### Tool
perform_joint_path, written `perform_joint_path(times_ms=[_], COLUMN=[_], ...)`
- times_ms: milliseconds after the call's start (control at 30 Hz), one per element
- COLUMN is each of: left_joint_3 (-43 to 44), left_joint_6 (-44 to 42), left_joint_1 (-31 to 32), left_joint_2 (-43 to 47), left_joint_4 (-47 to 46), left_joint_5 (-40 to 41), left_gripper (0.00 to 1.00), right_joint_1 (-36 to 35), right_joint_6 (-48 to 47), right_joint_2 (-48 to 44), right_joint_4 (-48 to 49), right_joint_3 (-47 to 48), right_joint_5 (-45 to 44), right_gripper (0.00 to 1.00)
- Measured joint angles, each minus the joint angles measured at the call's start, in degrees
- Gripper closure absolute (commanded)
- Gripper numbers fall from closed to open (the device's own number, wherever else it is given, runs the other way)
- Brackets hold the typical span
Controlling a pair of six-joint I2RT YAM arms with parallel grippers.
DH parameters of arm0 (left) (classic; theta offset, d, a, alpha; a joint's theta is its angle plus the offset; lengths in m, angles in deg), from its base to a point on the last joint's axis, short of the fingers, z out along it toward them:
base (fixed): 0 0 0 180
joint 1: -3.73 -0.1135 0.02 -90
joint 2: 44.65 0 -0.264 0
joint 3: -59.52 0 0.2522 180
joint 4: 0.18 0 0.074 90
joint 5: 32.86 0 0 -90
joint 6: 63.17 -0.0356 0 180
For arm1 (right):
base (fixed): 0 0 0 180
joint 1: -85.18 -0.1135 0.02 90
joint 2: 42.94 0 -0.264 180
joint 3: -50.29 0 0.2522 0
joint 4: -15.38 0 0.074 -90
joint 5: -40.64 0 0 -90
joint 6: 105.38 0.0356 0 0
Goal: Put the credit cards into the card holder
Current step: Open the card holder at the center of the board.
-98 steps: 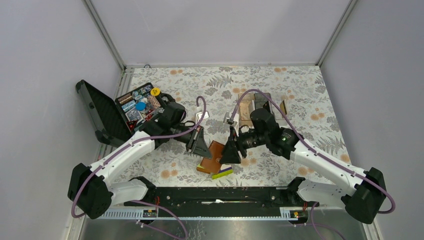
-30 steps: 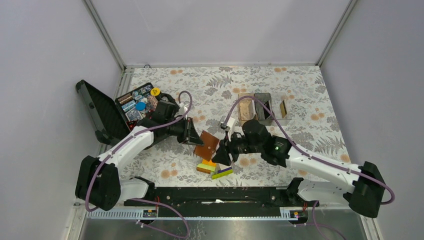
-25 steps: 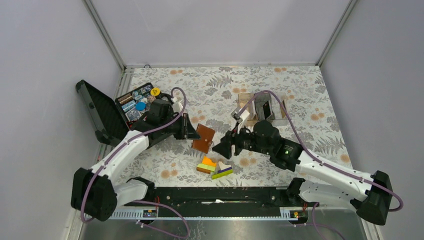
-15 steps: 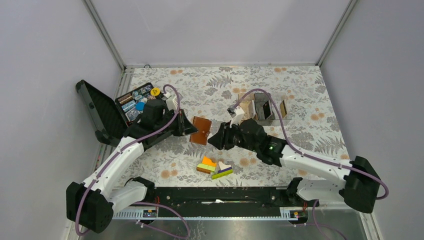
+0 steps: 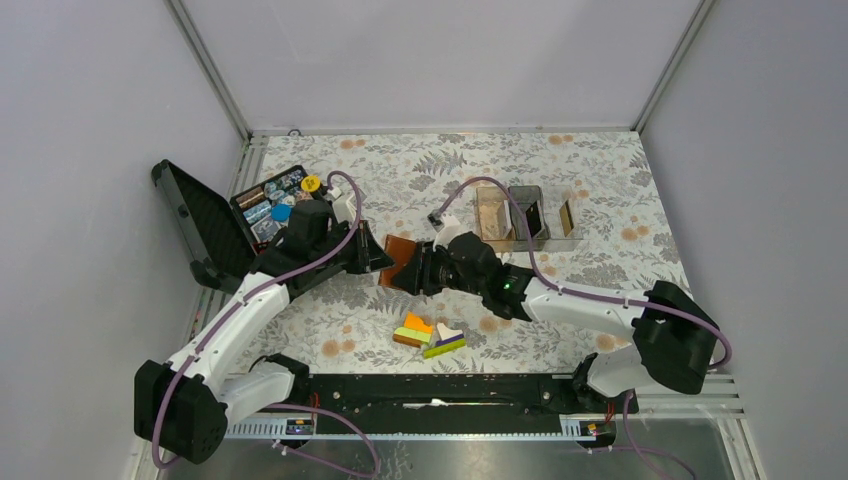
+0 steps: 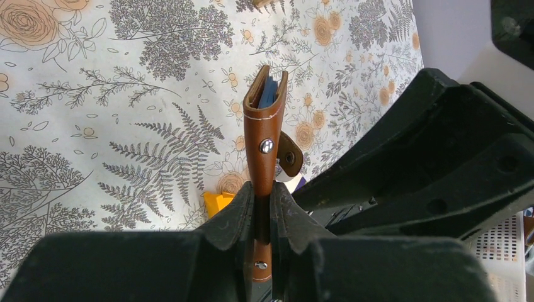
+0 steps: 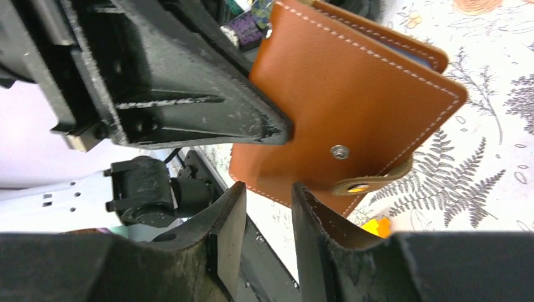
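My left gripper [image 6: 262, 201] is shut on the lower edge of the brown leather card holder [image 6: 264, 126] and holds it upright above the table. A bluish credit card [image 6: 269, 94] shows edge-on inside the fold. The snap tab [image 7: 371, 182] hangs loose. My right gripper [image 7: 264, 189] is open with a narrow gap, right at the holder's [image 7: 352, 100] lower corner and holding nothing. In the top view the holder [image 5: 398, 262] sits between the left gripper [image 5: 375, 258] and the right gripper [image 5: 420, 272]. No other cards show clearly.
An open black tool case [image 5: 215, 225] with small parts lies at the left. Clear and brown compartment boxes [image 5: 525, 215] stand behind the right arm, something dark in one. Orange, green and purple blocks [image 5: 430, 335] lie near the front edge.
My left gripper has carried the card holder away from the blocks toward the back left. My right gripper has swung left and closed in on the holder.
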Motion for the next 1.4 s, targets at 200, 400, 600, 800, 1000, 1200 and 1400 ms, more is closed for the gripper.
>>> perform_joint_path(times_ms=[200,400,600,800,1000,1200,1400], left_joint_3=[-0.02,-0.11,-0.28,-0.48,-0.48,-0.48,-0.48], left_joint_6=[-0.02,0.02,0.02,0.00,0.00,0.00,0.00], left_joint_1=[-0.02,0.00,-0.02,-0.02,0.00,-0.02,-0.02], left_joint_2=[0.87,1.33,1.53,1.68,1.68,1.68,1.68], left_joint_4=[-0.02,-0.46,-1.36,-1.05,-0.85,-0.81,-0.81], left_joint_5=[0.50,-0.13,-0.42,0.35,0.87,1.16,1.27], left_gripper=[1.00,1.00,1.00,1.00,1.00,1.00,1.00], right_joint_1=[2.56,11.65,12.85,12.94,12.94,11.28,8.33], right_joint_6=[0.72,1.05,0.90,1.99,3.89,4.70,4.81], right_joint_2=[0.28,-0.33,-0.33,-1.38,-2.32,-1.46,1.42], right_joint_4=[-0.04,-1.44,-1.44,0.31,1.79,2.16,1.68], right_joint_3=[-0.57,-3.56,-3.98,-6.93,-7.67,-5.53,-1.75], right_joint_5=[-2.36,-1.44,1.68,6.05,8.31,8.24,7.37], right_gripper=[0.59,0.55,0.44,0.36,0.34,0.37,0.48])
